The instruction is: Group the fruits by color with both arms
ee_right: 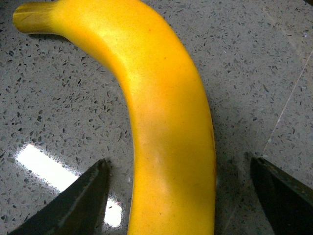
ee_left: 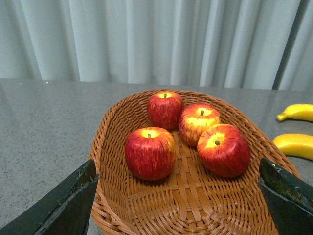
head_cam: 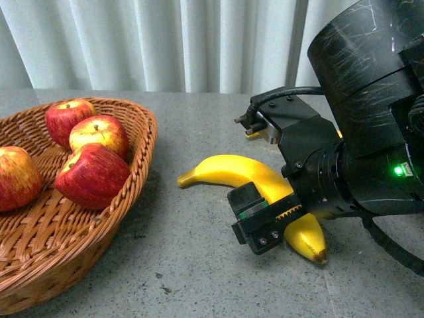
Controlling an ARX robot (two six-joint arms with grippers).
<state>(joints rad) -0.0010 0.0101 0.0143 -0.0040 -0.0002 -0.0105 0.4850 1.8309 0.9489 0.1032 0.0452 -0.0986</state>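
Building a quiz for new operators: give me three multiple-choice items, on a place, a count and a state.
1. Where do the apples lie? A on a plate; B in the wicker basket; C in a gripper.
2. How many apples show? A two; B three; C four.
3. The right gripper's jaws are: A open astride a banana; B shut on an apple; C out of view.
Answers: 1 B, all sit on the weave; 2 C, left wrist view shows four; 3 A, a gap shows each side of the banana.
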